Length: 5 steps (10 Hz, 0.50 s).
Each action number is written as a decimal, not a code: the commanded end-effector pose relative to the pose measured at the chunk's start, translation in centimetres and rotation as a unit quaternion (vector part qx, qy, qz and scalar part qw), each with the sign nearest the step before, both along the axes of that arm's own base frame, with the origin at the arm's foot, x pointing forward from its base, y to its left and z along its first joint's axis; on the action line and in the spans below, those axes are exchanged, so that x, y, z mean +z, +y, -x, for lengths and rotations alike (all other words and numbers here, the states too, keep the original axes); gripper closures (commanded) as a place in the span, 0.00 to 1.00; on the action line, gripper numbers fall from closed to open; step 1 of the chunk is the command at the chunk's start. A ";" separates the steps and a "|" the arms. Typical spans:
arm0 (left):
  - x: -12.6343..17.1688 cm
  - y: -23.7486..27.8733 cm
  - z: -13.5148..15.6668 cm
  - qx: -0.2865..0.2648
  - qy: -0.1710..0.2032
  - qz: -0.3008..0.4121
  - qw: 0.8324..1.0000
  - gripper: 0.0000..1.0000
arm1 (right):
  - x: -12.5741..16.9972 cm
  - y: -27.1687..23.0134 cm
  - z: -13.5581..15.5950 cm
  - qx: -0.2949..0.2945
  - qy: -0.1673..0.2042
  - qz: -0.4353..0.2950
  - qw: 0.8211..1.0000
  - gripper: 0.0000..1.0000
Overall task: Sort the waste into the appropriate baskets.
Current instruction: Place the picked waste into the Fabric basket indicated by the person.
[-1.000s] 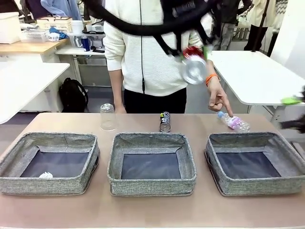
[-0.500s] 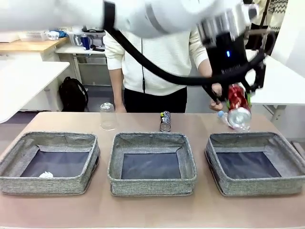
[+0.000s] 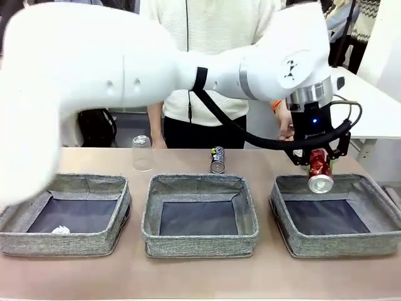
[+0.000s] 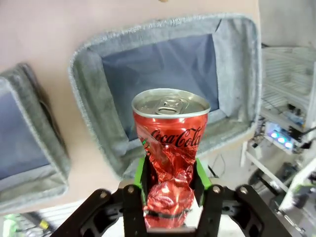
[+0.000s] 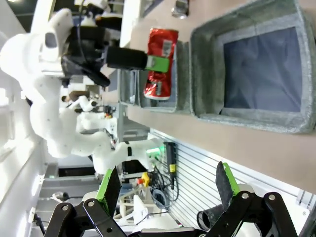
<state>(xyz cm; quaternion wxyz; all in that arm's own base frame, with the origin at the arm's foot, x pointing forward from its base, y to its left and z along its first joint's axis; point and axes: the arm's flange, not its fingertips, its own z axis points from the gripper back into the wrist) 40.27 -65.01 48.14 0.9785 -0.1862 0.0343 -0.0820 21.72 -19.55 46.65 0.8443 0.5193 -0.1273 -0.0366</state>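
Observation:
My left gripper [image 3: 319,162] is shut on a crushed red can [image 3: 320,171] and holds it, top end up, over the back part of the right basket [image 3: 283,199]. The left wrist view looks down past the can [image 4: 170,143], pinched between the green pads [image 4: 139,174], into that grey basket [image 4: 94,103]. From the side, the right wrist view catches the same can [image 5: 160,61] above the basket [image 5: 247,29]. My right gripper [image 5: 166,187] stands open and holds nothing. A white paper ball [image 3: 60,230] lies in the left basket [image 3: 120,202]. The middle basket [image 3: 152,213] holds nothing.
A clear plastic cup [image 3: 142,153] stands upside down and a dark printed can [image 3: 217,160] stands on the table behind the baskets. A person in a white striped top stands at the far side, one hand [image 3: 286,128] behind my left arm.
My left arm has swung right and down with the red can, from high over the table to just above the right basket. It now partly hides the person's hand.

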 end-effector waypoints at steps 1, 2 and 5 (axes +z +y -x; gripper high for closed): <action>1.5 -3.6 -1.5 0.013 -0.002 -0.026 1.000 0.58 | 0.2 0.0 -0.4 -0.009 0.003 0.002 1.000 0.00; 1.2 -3.7 -1.3 0.010 -0.001 -0.034 0.999 0.58 | 0.2 0.0 -0.4 -0.009 0.003 0.002 1.000 0.00; 1.2 -3.6 -1.1 0.011 0.002 -0.036 0.999 0.58 | 0.2 0.0 -0.4 -0.009 0.003 0.002 1.000 0.00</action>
